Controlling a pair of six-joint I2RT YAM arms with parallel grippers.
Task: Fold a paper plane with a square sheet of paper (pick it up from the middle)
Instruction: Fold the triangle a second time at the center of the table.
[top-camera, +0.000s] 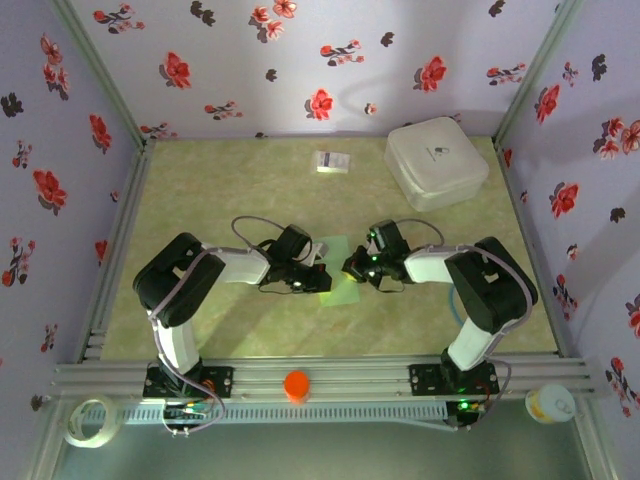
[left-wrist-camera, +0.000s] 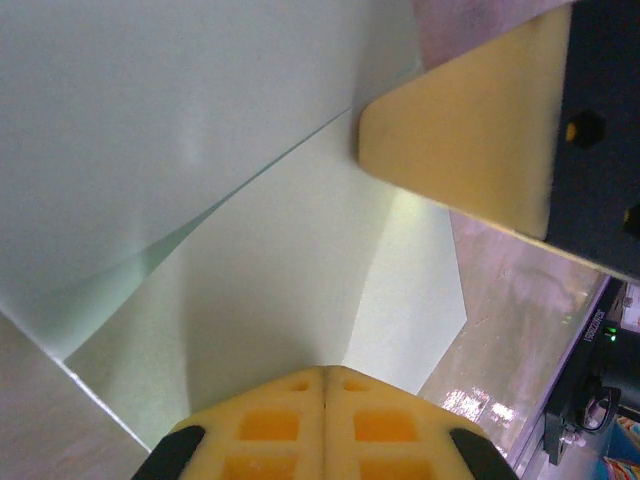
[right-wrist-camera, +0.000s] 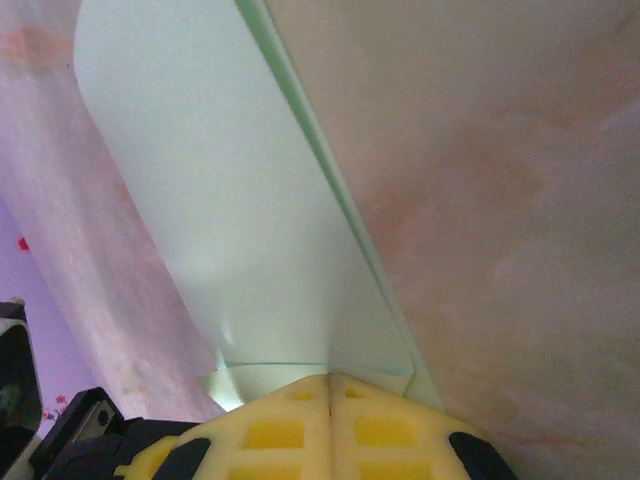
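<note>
The square sheet of paper (top-camera: 337, 248) is seen lying near the middle of the table (top-camera: 200, 200), somewhat closer to the near edge than to the far one, between the 2 arms. It is no longer flat: in the left wrist view the pale green sheet (left-wrist-camera: 250, 270) is shown with at least 2 straight creases and a raised flap, and in the right wrist view the sheet (right-wrist-camera: 230, 200) is seen with a long folded edge running towards the fingertips. The left gripper (top-camera: 318, 281) is placed at the sheet's left side and the right gripper (top-camera: 350, 268) at its right side, the 2 facing each other just apart. The jaws of the left gripper (left-wrist-camera: 325, 375) are pressed together with no gap, its tips at the paper; the right gripper (right-wrist-camera: 330, 380) is closed to a very small gap. Whether the sheet is nipped between either pair cannot be told. A yellow finger (left-wrist-camera: 460, 130) of the right gripper is seen resting on the sheet in the left wrist view. A white rounded box (top-camera: 437, 162) is set at the far right corner, and a small white printed card (top-camera: 332, 161) is found near the far edge, well apart from the sheet.
</note>
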